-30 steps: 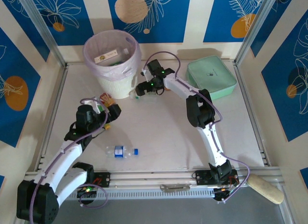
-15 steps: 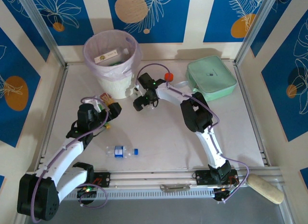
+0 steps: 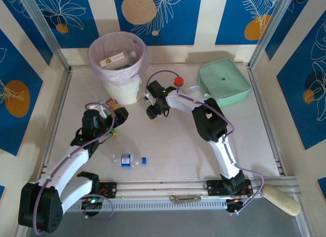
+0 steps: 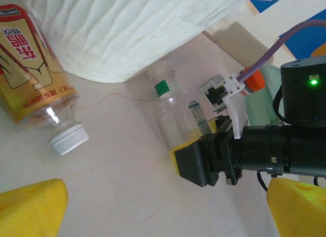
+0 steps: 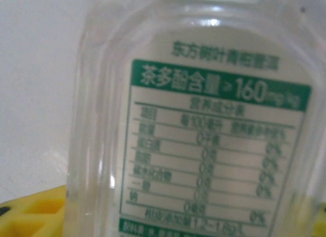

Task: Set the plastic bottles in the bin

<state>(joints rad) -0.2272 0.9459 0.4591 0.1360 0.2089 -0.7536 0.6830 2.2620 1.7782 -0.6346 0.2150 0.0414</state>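
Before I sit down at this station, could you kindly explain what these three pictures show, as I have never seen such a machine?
The machine is a pair of white robots, a left arm and a right arm, bolted at the near edge of a table. Each ends in a two-finger gripper. One picture looks down from above and behind them. The other two come from cameras on the wrists.

On the table stand a white bin with a pink liner, a mint-green case and a small clear bottle with a red cap. A clear bottle with a blue cap lies near the front.

The left gripper is open, and a yellow-and-red labelled bottle lies just ahead of it by the bin. The right gripper looks closed on a clear bottle with a green label.
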